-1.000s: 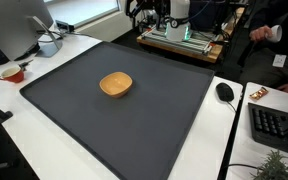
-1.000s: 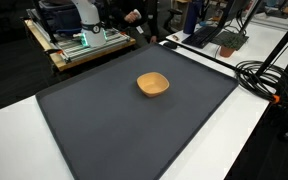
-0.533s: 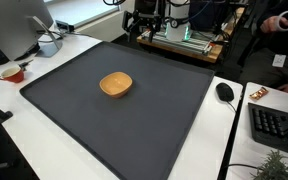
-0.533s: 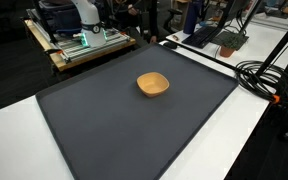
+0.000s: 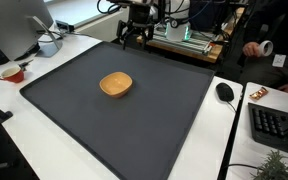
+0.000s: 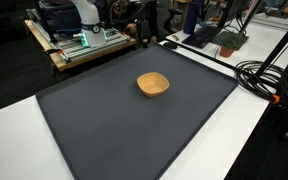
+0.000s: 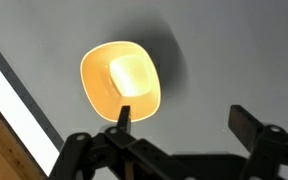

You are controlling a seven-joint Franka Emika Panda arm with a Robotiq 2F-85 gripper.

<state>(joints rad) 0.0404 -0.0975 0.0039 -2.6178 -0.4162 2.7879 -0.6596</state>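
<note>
An orange-tan bowl (image 5: 116,84) sits upright and empty on the dark grey mat (image 5: 134,125), also seen in an exterior view (image 6: 152,84). My gripper (image 5: 135,35) hangs in the air above the mat, near the bowl. In the wrist view the bowl (image 7: 122,79) lies below, up and to the left of my gripper (image 7: 187,118), whose two fingers stand wide apart with nothing between them. In an exterior view the arm (image 6: 144,22) shows dark against the background at the mat's far side.
A computer mouse (image 5: 225,92) and a keyboard (image 5: 276,125) lie on the white table beside the mat. A red mug (image 5: 14,73) and a monitor (image 5: 19,25) stand at the other side. Black cables (image 6: 269,75) lie on the table. A workbench (image 6: 79,45) stands behind.
The arm has come down toward the mat, over the past second. The bowl has not moved.
</note>
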